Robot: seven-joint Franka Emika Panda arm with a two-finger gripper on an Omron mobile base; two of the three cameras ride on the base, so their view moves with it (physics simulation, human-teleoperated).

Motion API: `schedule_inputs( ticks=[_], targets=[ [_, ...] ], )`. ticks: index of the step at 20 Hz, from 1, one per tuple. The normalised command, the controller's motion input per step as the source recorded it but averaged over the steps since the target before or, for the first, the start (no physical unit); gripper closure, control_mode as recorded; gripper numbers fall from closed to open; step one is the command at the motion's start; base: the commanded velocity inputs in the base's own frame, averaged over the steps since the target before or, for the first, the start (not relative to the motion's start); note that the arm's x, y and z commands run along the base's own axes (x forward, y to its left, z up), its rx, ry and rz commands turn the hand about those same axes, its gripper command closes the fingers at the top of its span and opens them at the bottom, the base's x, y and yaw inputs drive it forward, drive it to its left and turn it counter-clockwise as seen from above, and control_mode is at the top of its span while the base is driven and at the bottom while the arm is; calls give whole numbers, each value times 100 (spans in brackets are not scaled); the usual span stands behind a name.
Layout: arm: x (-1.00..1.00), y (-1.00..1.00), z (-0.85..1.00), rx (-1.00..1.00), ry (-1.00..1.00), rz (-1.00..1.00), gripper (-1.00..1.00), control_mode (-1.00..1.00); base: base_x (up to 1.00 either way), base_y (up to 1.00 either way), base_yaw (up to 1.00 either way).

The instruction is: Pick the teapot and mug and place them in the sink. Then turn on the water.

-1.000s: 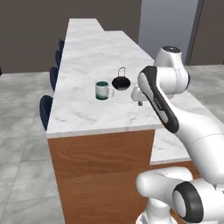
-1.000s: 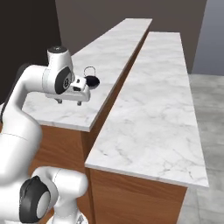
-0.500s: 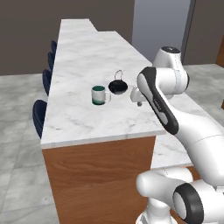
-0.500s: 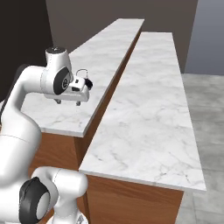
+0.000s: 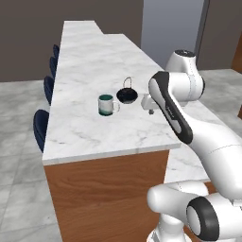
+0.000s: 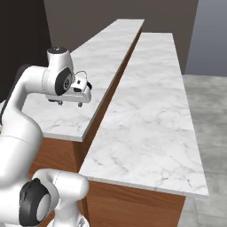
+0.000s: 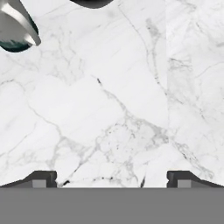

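Mug (image 5: 107,104) stands upright beside teapot (image 5: 126,96), handle pointing toward teapot.

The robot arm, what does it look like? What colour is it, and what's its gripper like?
The arm is glossy white, built of fat rounded tube segments with dark grey bands and black caps at the joints. It rises from a bulgy white base. The gripper sits on a boxy white hand with small dark spots, and ends in two little dark fingertips. No loose cables show.

one mug (image 5: 107,104), one teapot (image 5: 126,96), four stools (image 5: 40,128)
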Motion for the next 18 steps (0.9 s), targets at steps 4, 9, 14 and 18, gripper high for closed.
schedule_inputs(
  ticks=[4,9,14,18],
  targets=[
    [0,0,0,0,0,0,-100,100,27,0,0],
    [0,0,0,0,0,0,-100,100,0,0,0],
    [0,0,0,0,0,0,-100,-100,0,0,0],
    [0,0,0,0,0,0,-100,-100,0,0,0]
  ],
)
